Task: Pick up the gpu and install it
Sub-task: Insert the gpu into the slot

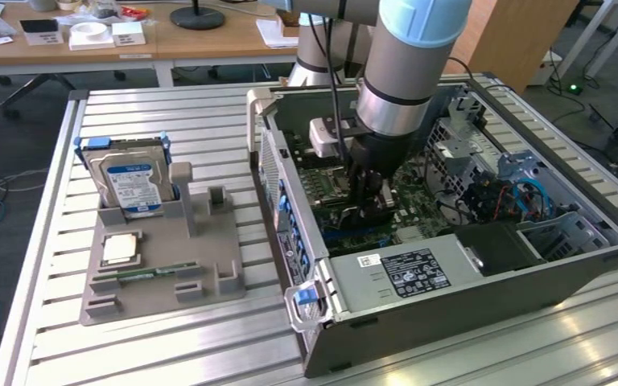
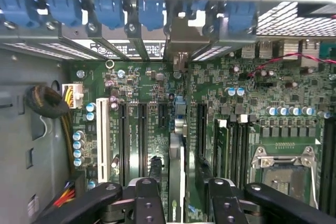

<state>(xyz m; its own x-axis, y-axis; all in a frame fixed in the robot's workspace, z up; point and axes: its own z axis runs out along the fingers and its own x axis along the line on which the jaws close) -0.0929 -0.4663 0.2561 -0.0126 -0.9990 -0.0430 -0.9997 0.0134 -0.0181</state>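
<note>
On the slatted metal desk lies an open computer case, and the arm reaches straight down into it over the motherboard. Toward the exterior view's left of the case sits a grey parts tray. It carries the silver hard drive standing on edge, a square processor chip and a small green memory stick.

The gpu is inside the case. In the wrist view it appears edge-on as a slim strip running up the board among the long expansion slots, in line with a metal bracket at the case's rear wall.

The pick-up looks done, since the card is at the motherboard and not on the tray. The install looks well along but is not confirmed as finished. The card stands upright and lined up with a slot, yet whether its edge is pushed fully home is hidden from both views.

The pincer straddles the card from above, low over the board in the exterior view. Whether it is clamped on the card or merely standing around it cannot be told — the contact itself is not visible.
</note>
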